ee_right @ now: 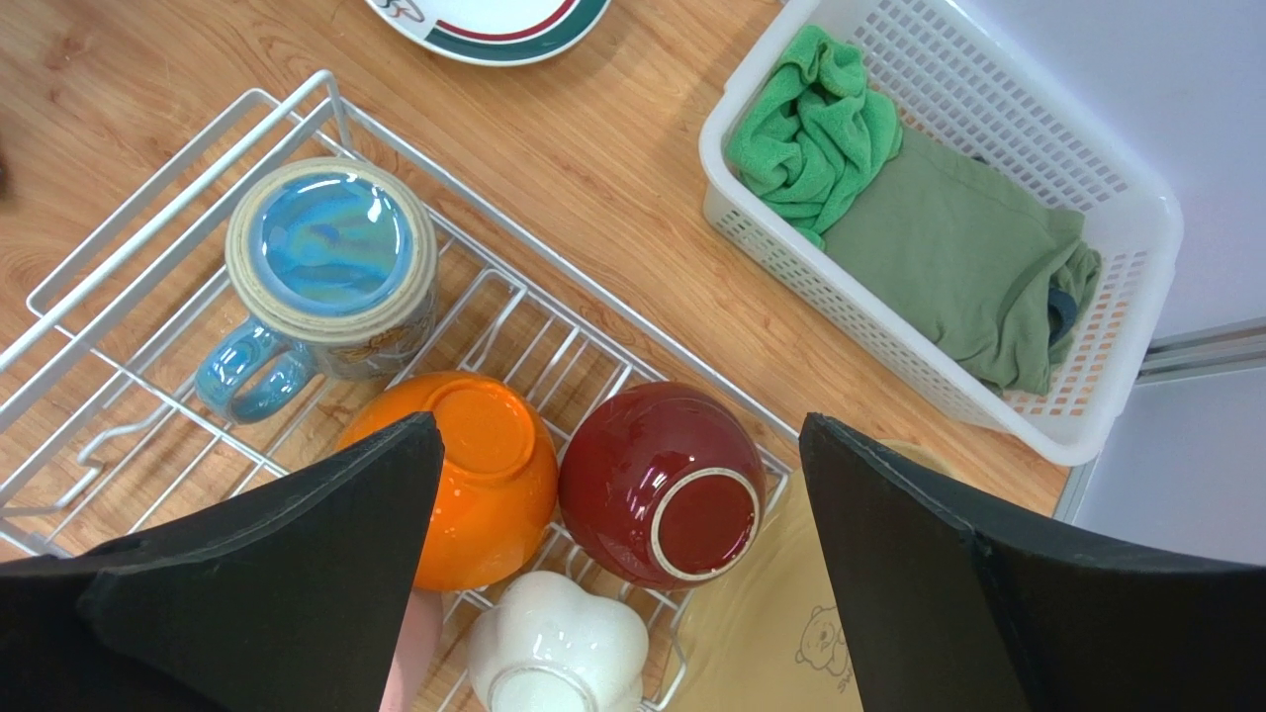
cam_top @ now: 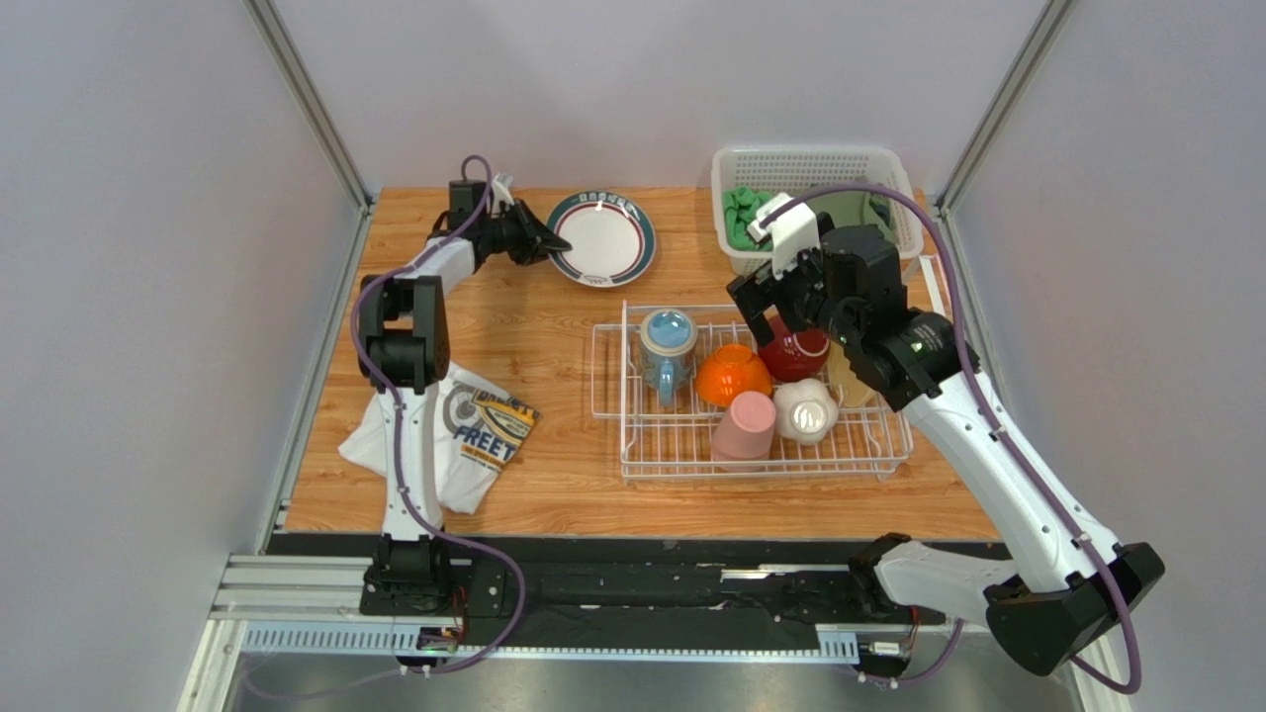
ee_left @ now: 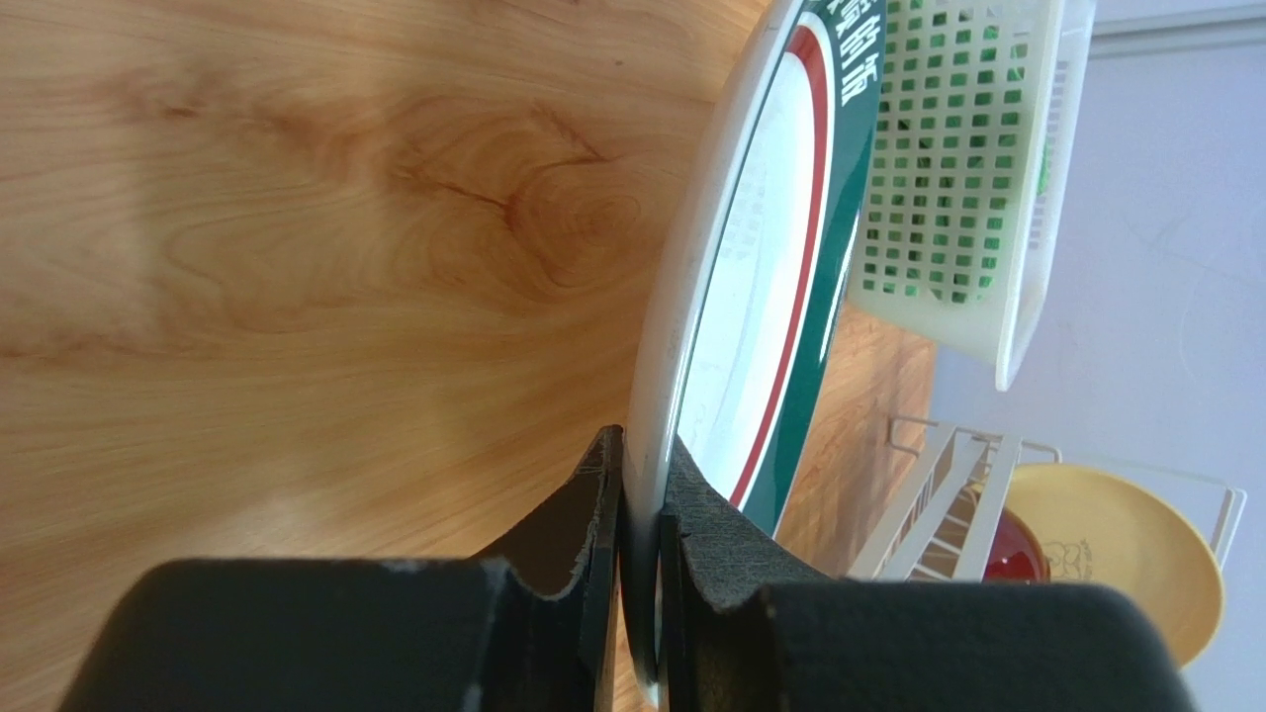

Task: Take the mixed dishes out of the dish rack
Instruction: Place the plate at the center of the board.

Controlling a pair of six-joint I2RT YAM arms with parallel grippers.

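Wood table point(cam_top: 550, 475). Near left: one printed shirt point(cam_top: 461, 430). Middle: one white wire dish rack point(cam_top: 639, 445) with one blue mug point(cam_top: 667, 344), one orange bowl point(cam_top: 731, 374), one dark red bowl point(cam_top: 798, 353), one pink cup point(cam_top: 743, 427), one small white bowl point(cam_top: 806, 411), one tan plate point(ee_right: 758, 623) seen. Right arm bent over rack, right gripper point(ee_right: 620, 438) spread wide above dark red bowl, touching nothing. Far: left arm stretched out, left gripper point(ee_left: 639, 497) pinching rim of one green-edged plate point(cam_top: 604, 238). One white basket point(cam_top: 810, 160), two green cloths point(ee_right: 810, 134).

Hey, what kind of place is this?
Probably a robotics lab cell, not a real kitchen: plain grey panel walls, a wooden table with robot arms on a rail, and a dish rack.
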